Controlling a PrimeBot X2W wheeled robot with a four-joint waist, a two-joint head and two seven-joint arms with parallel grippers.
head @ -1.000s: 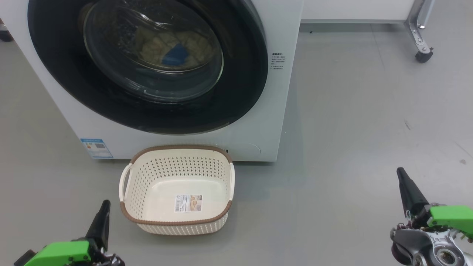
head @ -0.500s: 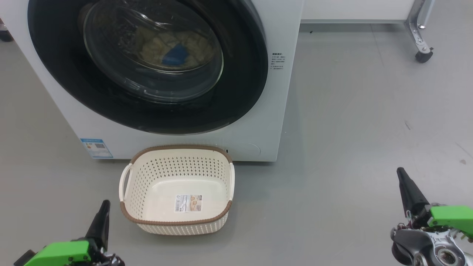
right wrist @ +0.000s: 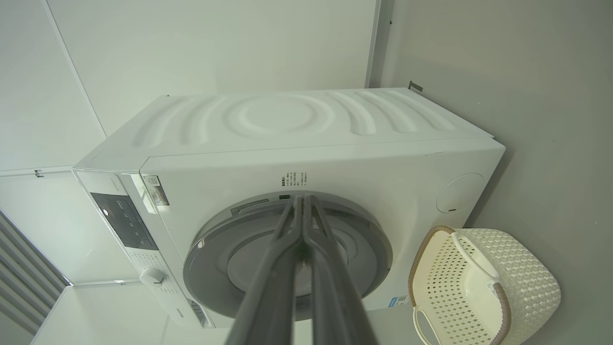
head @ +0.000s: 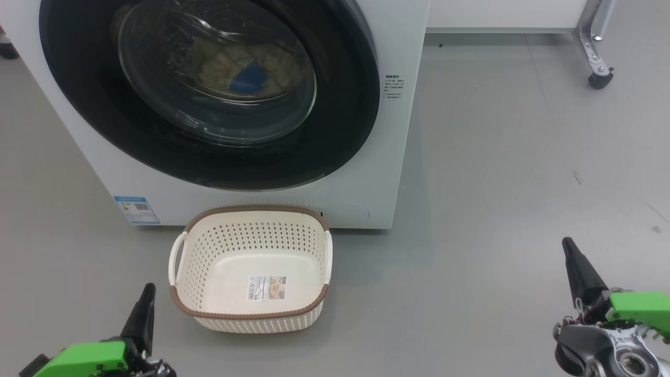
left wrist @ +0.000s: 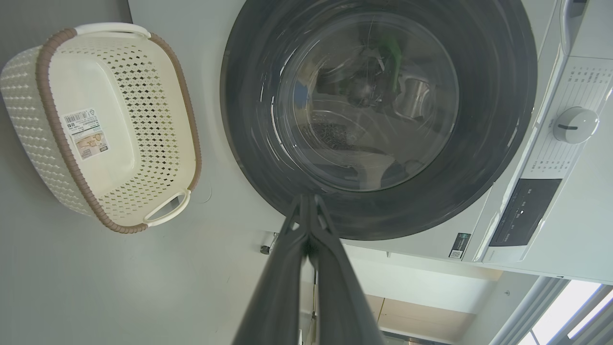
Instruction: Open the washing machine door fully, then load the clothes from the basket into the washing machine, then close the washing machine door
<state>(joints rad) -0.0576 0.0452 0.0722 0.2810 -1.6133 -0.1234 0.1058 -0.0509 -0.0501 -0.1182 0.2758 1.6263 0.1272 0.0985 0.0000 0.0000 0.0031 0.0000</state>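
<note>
I can't read any text. Blue sticker (head: 136,209) on the washing machine (head: 405,157), print block (head: 393,86) beside the washing machine door (head: 343,104) and label (head: 267,288) in the basket (head: 251,315) are all too small.

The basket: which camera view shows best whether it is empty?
The head view. It looks down into the basket, so the whole bottom shows, bare except for a label. The left wrist view also shows the inside, turned sideways. The right wrist view shows it obliquely, cut by the bottom edge.

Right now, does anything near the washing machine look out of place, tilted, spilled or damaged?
Nothing stands out. The washing machine door looks shut, the cream-yellow clothes lie behind its glass, and the empty basket stands upright on the grey floor before the washing machine. Nothing is spilled.
</note>
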